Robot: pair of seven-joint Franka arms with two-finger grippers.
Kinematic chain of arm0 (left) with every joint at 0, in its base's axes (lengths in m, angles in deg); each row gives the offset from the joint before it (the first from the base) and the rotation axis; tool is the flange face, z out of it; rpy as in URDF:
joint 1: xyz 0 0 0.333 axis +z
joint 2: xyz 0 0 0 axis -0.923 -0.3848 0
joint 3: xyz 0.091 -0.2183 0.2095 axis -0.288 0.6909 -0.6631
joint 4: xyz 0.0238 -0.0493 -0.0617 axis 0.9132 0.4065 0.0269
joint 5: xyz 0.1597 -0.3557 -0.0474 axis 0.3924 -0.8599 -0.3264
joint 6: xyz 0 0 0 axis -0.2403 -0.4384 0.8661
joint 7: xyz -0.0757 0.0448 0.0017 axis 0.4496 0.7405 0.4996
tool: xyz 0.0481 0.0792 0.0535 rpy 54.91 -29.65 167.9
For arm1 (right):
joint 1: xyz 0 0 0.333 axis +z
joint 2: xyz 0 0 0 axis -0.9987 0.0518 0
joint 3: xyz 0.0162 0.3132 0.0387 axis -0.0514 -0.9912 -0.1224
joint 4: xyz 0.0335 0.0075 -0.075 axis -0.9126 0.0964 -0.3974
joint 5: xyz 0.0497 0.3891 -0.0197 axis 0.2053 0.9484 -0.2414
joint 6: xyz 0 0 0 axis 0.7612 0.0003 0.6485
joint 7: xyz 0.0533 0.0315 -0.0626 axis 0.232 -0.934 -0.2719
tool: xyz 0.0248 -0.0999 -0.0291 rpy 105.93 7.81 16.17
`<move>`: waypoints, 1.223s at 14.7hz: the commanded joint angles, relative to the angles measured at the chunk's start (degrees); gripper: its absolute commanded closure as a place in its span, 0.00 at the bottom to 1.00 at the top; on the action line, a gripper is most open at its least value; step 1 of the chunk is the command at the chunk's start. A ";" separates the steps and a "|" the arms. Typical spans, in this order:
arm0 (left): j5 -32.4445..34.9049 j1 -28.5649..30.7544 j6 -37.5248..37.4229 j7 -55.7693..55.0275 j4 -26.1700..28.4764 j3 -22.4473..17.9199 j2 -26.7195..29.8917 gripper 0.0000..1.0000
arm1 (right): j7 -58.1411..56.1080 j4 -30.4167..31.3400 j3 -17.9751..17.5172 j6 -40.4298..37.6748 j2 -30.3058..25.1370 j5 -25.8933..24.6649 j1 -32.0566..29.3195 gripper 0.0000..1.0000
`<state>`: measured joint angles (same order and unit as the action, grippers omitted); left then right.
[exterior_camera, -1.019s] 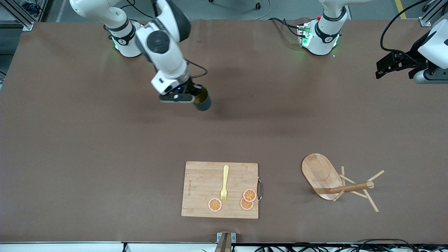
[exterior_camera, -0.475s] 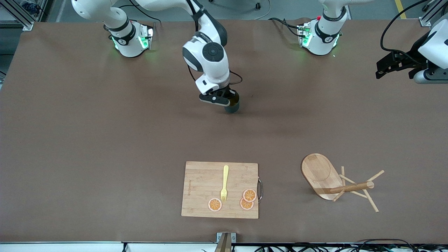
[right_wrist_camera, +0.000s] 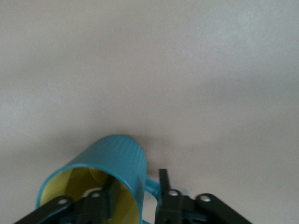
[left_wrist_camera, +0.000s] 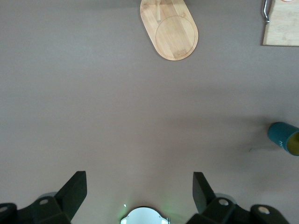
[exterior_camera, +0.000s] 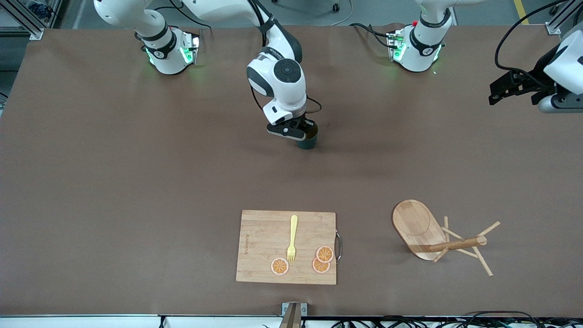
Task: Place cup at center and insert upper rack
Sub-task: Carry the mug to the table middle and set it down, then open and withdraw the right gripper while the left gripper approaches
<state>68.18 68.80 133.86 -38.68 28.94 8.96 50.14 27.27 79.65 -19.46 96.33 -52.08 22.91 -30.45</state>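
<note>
The dark teal cup [exterior_camera: 308,140] with a yellow inside stands upright on the brown table near its middle, and shows too in the left wrist view [left_wrist_camera: 285,136]. My right gripper [exterior_camera: 301,132] is right over it. In the right wrist view the gripper [right_wrist_camera: 137,182] straddles the wall of the cup [right_wrist_camera: 119,156] beside the handle, one finger inside and one outside, both slightly clear of the wall. The wooden upper rack [exterior_camera: 418,226] stands upright toward the left arm's end, nearer the front camera; its oval base [left_wrist_camera: 170,30] shows. My left gripper [exterior_camera: 496,90] [left_wrist_camera: 138,179] hangs open over that table end.
A bamboo cutting board [exterior_camera: 264,248] lies near the table's front edge with a yellow fork [exterior_camera: 292,238] and three orange slices [exterior_camera: 321,259] on it. Its corner [left_wrist_camera: 282,23] shows in the left wrist view. The rack's pegs [exterior_camera: 482,262] stick out over the table.
My right arm has carried the cup toward the middle of the table and set it down. Its fingers have parted from the cup's wall. The left arm has barely moved.
</note>
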 commanded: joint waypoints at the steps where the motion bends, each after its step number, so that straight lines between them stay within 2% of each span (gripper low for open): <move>1: -0.52 -0.82 0.80 -5.58 -1.05 1.00 -2.45 0.00 | -0.85 -6.31 -0.19 -9.58 -1.35 -1.11 -2.26 0.00; 3: -0.96 -1.52 2.65 -13.65 -0.78 3.20 -4.74 0.00 | -5.58 -9.75 -0.19 -17.59 -3.98 -1.02 -4.62 0.00; 7: -0.35 -3.27 5.20 -28.68 -0.61 9.25 -8.87 0.00 | -22.26 -9.76 -0.19 -28.14 -11.97 -1.02 -14.71 0.00; 9: -0.43 -5.90 7.65 -38.15 -0.26 10.50 -10.63 0.00 | -30.27 -9.76 -0.10 -32.54 -14.88 -1.10 -20.60 0.00; 14: 0.00 -18.72 16.35 -65.84 0.36 10.41 -16.95 0.00 | -56.28 -9.67 -0.10 -40.02 -20.07 -2.16 -39.49 0.00; 18: 8.25 -30.40 18.30 -83.69 0.45 10.41 -21.96 0.00 | -69.06 -11.16 -0.10 -43.01 -21.48 -5.06 -49.62 0.00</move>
<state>72.87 43.22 151.66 -114.96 29.86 19.73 30.31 -38.53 67.96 -17.95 54.54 -71.80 19.16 -76.62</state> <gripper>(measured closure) 0.000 0.000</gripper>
